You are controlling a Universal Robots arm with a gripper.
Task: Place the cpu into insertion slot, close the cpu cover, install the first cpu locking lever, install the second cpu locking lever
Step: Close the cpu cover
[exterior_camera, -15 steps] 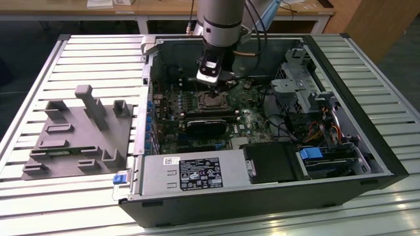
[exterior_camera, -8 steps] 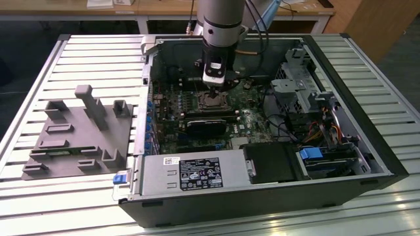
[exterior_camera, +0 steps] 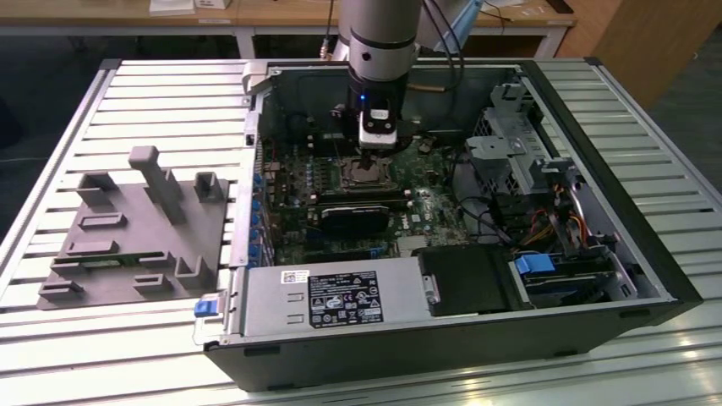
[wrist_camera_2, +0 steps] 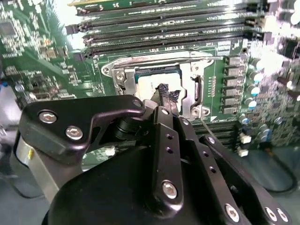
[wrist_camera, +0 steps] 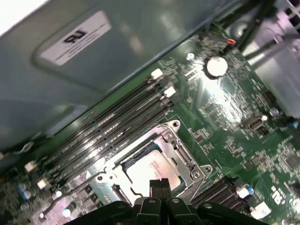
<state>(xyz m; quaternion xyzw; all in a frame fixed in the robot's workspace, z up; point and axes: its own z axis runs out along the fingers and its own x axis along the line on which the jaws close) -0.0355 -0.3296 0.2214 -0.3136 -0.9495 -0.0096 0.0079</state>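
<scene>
Gripper (wrist_camera: 159, 183) pressed together, tips poised over cpu (wrist_camera: 151, 169), cpu lay in slot (wrist_camera_2: 157, 71), cover (wrist_camera: 185, 157) flat around it, board inside open case (exterior_camera: 451, 351)

Slatted pale-metal table (exterior_camera: 631, 110); ribs run across exterior view's width; two things rest directly on it; open black computer case (exterior_camera: 451, 347), lying on side, centre to exterior view's right; grey fixture block (exterior_camera: 124, 245) with upright posts, flat on slats at exterior view's left, just beside case.
</scene>
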